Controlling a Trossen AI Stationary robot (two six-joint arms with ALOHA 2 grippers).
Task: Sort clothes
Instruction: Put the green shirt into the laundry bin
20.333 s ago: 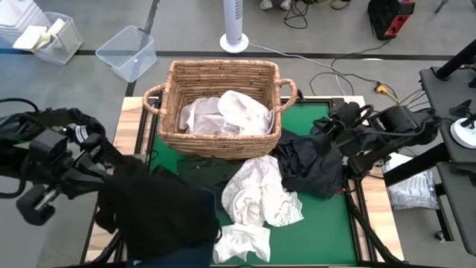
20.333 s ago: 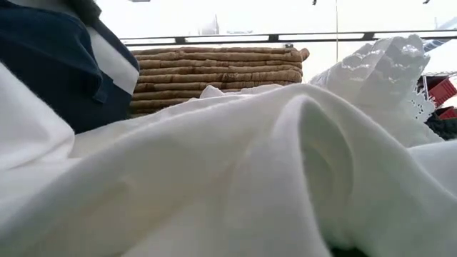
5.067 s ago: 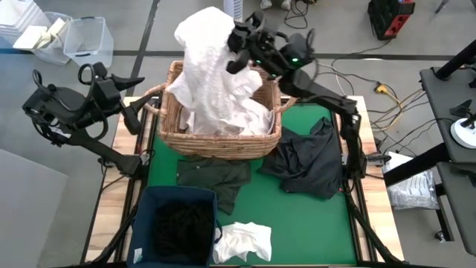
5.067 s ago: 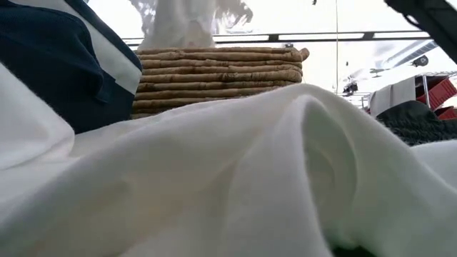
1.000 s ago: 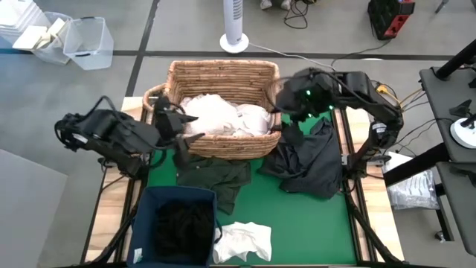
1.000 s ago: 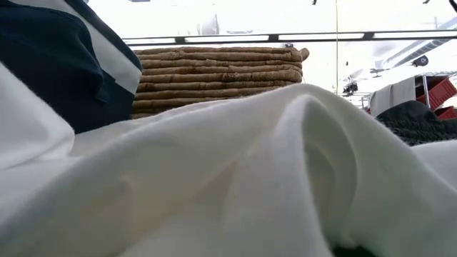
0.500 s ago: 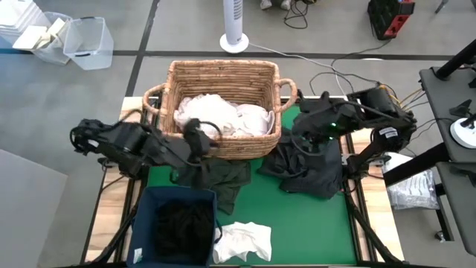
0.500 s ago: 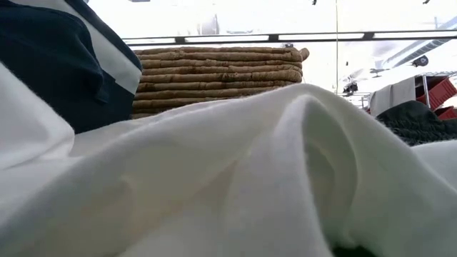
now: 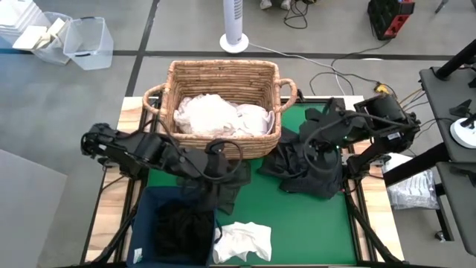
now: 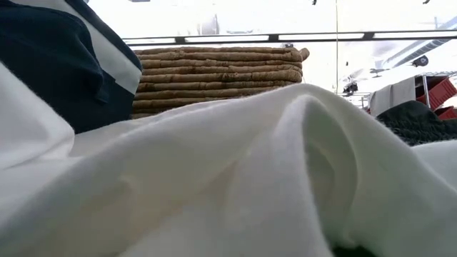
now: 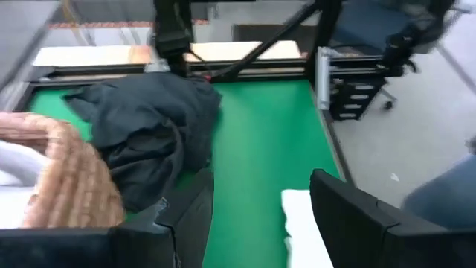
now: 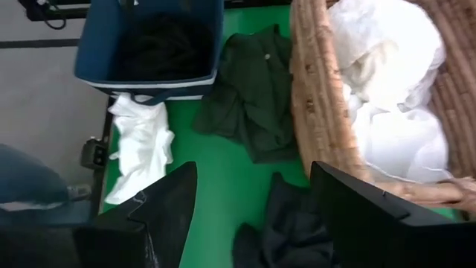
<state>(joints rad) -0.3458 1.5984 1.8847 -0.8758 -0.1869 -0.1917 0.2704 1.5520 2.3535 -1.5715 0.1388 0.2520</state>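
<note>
Green mat [image 9: 297, 216] covers the table, both arms high over it. Wicker basket [image 9: 223, 104] at the far side, just beyond both claws, full of white clothes [image 9: 219, 115]. Blue bin [image 9: 178, 231] sits at the near left corner, just near-side of the left claw, with dark cloth [image 9: 178, 223] inside.

Left claw [image 9: 223, 165] reaches in from the left, high over the dark green garment [image 9: 223, 186] that lies between basket and bin; fingers [image 11: 190, 216] spread apart, nothing between them in the left wrist view. It does not touch the garment.

Right claw [image 9: 312, 141] comes in from the right, over the black garment [image 9: 309, 167] heaped right of the basket; fingers [image 12: 167, 205] apart, nothing gripped in the right wrist view. No contact with the cloth.

Small white garment [image 9: 242, 242] lies crumpled on the mat, near side of the left claw, just right of the bin. It fills the low view up close [image 10: 250, 178], with the basket wall [image 10: 214, 71] behind and the bin [image 10: 50, 64] at the side.
</note>
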